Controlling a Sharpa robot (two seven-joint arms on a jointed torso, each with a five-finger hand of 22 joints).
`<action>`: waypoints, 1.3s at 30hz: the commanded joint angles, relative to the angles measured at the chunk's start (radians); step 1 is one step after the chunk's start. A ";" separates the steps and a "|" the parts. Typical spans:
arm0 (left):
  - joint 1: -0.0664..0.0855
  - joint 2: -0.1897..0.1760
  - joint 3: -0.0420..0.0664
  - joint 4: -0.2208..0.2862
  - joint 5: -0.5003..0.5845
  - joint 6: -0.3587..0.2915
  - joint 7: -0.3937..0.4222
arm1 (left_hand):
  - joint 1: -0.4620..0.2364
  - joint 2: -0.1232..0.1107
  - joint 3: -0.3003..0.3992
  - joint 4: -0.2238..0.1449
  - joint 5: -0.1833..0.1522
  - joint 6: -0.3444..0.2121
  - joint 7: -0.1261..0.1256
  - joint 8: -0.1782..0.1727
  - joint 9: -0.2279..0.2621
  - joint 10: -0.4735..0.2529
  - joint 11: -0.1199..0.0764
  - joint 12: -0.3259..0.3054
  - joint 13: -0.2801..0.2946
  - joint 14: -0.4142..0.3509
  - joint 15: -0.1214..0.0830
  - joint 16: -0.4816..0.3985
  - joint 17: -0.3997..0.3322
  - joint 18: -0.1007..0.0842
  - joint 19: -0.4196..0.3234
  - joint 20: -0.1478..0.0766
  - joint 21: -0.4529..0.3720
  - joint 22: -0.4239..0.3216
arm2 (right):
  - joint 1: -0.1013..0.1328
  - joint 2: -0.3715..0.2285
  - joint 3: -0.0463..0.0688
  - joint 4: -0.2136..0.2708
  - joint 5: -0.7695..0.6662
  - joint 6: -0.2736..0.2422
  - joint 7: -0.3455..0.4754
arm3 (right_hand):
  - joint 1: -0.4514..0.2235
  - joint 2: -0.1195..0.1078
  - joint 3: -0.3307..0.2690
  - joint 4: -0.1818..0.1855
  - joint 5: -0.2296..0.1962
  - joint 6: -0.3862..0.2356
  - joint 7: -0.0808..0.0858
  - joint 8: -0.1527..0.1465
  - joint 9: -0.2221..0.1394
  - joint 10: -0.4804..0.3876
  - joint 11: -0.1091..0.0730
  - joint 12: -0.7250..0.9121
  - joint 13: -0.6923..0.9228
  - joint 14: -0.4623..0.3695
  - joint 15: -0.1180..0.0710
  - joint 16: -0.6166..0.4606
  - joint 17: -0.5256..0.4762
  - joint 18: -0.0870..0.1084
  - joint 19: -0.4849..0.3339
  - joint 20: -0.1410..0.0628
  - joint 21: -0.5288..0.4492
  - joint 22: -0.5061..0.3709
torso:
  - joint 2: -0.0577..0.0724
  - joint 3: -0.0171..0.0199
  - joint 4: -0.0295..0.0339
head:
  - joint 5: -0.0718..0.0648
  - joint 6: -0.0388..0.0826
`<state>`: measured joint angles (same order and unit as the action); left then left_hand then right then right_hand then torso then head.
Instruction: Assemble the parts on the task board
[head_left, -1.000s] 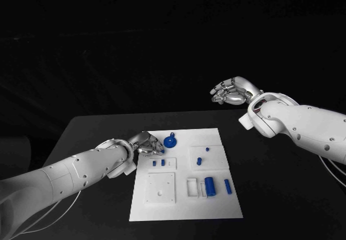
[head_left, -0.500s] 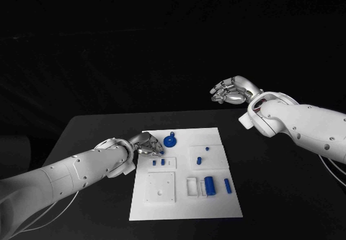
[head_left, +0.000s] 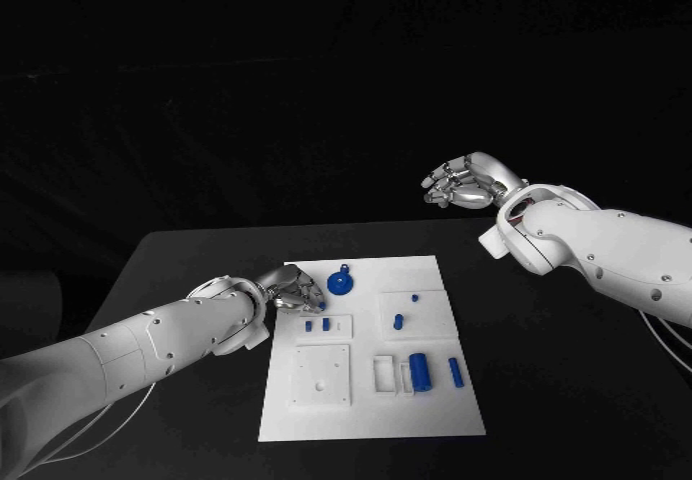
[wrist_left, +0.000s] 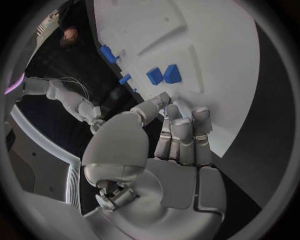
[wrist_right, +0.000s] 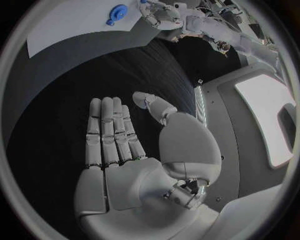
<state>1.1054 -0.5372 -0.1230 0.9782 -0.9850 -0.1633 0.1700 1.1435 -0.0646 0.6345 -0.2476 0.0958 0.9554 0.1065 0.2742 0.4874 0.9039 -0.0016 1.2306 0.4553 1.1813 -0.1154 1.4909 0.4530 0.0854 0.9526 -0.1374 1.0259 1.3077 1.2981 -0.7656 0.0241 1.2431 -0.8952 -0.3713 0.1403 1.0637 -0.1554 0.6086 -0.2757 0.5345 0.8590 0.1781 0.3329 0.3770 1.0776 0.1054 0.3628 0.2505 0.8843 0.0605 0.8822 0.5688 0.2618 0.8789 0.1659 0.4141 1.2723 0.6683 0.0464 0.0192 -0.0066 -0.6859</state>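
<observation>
The white task board (head_left: 368, 400) lies mid-table with several blue parts on it. A round blue part (head_left: 340, 283) sits near its far edge, and two small blue parts (head_left: 319, 324) lie in a white frame. A blue cylinder (head_left: 420, 372) lies nearer me. My left hand (head_left: 297, 292) hovers low over the board's far left corner, beside the round part. Its fingers (wrist_left: 182, 135) are stretched out together above the board (wrist_left: 206, 45), with the thumb close to them and a small blue part held at their tips. The two small parts (wrist_left: 162, 75) lie just nearer me than the fingertips. My right hand (head_left: 464, 183) hangs high beyond the table's far right, flat, holding nothing (wrist_right: 119, 145).
More blue parts stand on the board's right half: a small peg (head_left: 414, 297), an oval piece (head_left: 398, 321) and a slim bar (head_left: 454, 371). A square white plate (head_left: 322, 376) is on the near left. The black table (head_left: 188, 260) surrounds the board.
My left hand has crept slightly nearer, towards the two small blue parts. The right hand has stayed where it was.
</observation>
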 joint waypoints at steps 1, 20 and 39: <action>-0.002 0.000 0.001 -0.001 -0.020 0.000 -0.010 | 0.005 -0.002 0.000 -0.005 -0.004 0.004 0.001 0.005 0.000 0.000 -0.003 0.004 0.002 0.005 0.000 0.003 0.001 -0.003 0.006 -0.072 0.005 0.014 | 0.000 -0.001 0.000 0.002 -0.001 0.006 0.011 | -0.010 0.004 -0.006 -0.002 0.006 -0.001 0.004 0.005 -0.002 0.005 0.000 -0.004 -0.001 0.000 0.007 0.003 -0.001 0.000 0.007 -0.001 -0.007 0.002 | 0.000 -0.0001 0.0004 | 0.001 0.001; -0.002 -0.003 0.001 -0.009 -0.036 -0.011 -0.012 | 0.008 -0.002 0.002 -0.006 -0.004 0.005 0.001 0.005 -0.001 0.001 -0.003 0.006 0.002 0.006 0.000 0.003 0.002 -0.002 0.008 -0.073 0.005 0.014 | 0.000 -0.002 0.000 0.002 -0.001 0.005 0.012 | -0.010 0.004 -0.007 -0.002 0.006 -0.001 0.004 0.005 -0.002 0.005 0.000 -0.004 -0.001 0.000 0.007 0.004 -0.002 0.000 0.008 -0.001 -0.009 0.002 | 0.000 -0.0005 0.0001 | 0.002 0.003; 0.010 -0.022 0.002 0.046 0.029 -0.078 0.066 | 0.021 -0.035 0.025 -0.009 -0.035 -0.033 0.032 0.003 -0.012 -0.031 0.033 -0.256 -0.157 -0.009 0.034 -0.035 -0.008 0.009 -0.012 -0.042 -0.010 0.009 | -0.001 0.002 0.000 0.000 -0.007 0.028 0.000 | -0.005 0.005 -0.006 -0.006 0.003 -0.001 0.004 0.005 -0.002 0.006 0.000 -0.004 -0.001 0.001 0.007 0.005 -0.002 0.000 0.010 -0.002 -0.011 0.004 | -0.001 0.0000 0.0006 | 0.001 0.010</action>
<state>1.1110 -0.5587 -0.1220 1.0187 -0.9872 -0.2197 0.2080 1.1635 -0.0905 0.6524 -0.2571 0.0645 0.9235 0.1357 0.2723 0.4744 0.8718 0.0271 0.9823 0.3040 1.1702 -0.0872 1.4599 0.4455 0.0851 0.9503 -0.1359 1.0202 1.3074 1.2974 -0.7650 0.0241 1.2421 -0.8946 -0.3671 0.1396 1.0637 -0.1553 0.6058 -0.2785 0.5346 0.8590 0.1781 0.3329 0.3762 1.0776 0.1054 0.3628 0.2505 0.8843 0.0605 0.8822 0.5678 0.2618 0.8825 0.1623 0.4063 1.2761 0.6679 0.0460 0.0190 -0.0056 -0.6767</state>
